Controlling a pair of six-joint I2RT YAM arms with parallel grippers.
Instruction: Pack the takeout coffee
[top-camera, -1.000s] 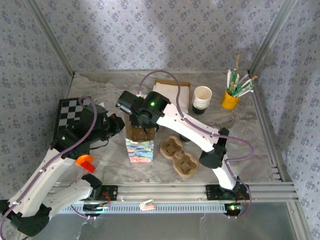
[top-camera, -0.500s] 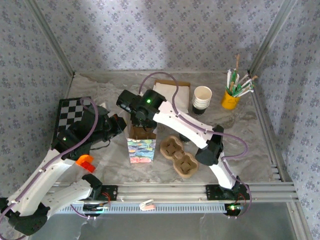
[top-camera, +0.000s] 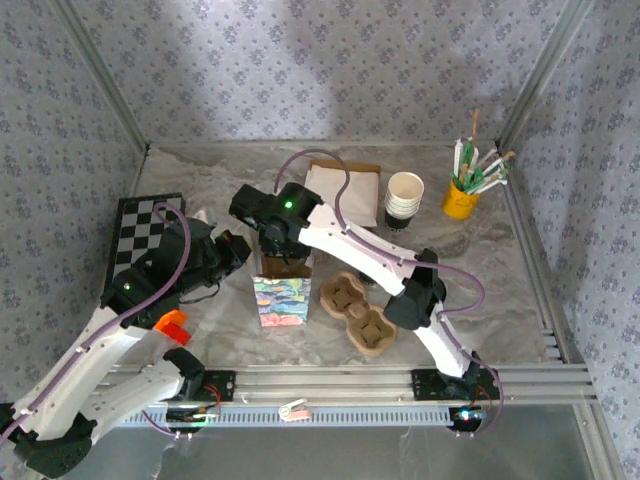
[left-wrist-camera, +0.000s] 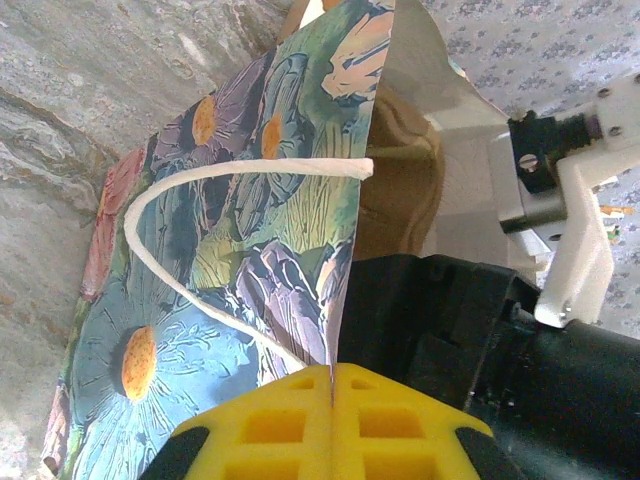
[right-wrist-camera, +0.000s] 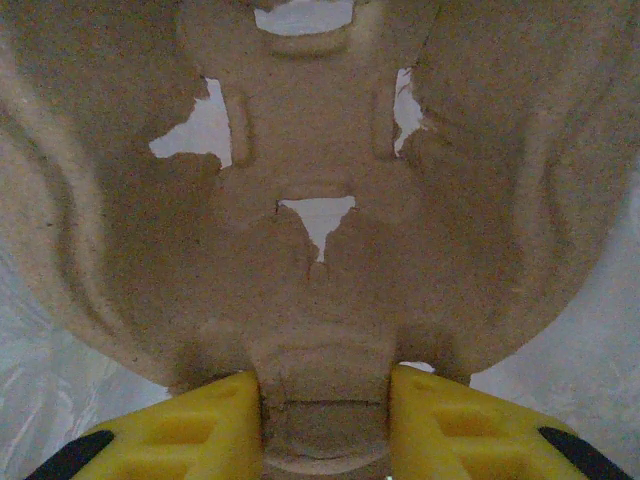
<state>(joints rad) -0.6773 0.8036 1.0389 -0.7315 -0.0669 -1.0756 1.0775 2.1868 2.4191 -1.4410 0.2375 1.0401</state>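
Note:
A floral paper bag (top-camera: 281, 301) stands upright at the table's middle. My left gripper (top-camera: 243, 252) is shut on the bag's upper left edge (left-wrist-camera: 345, 250), and its yellow fingers (left-wrist-camera: 270, 420) pinch the paper. My right gripper (top-camera: 279, 247) reaches down into the bag's mouth, holding the rim of a brown pulp cup tray (right-wrist-camera: 320, 200). That tray (top-camera: 281, 266) lies roughly level inside the bag and shows past the bag's wall (left-wrist-camera: 402, 200) in the left wrist view. The takeout coffee is hidden.
A second pulp tray (top-camera: 358, 312) lies flat right of the bag. A stack of lidless cups (top-camera: 404, 200), a yellow holder of straws (top-camera: 463, 196) and a brown paper sheet (top-camera: 345, 190) stand at the back. A checkerboard (top-camera: 148, 222) lies at the left.
My right arm's elbow has swung left and its wrist has shifted slightly. The held tray sits a little lower in the bag. The left gripper keeps its hold on the bag's edge.

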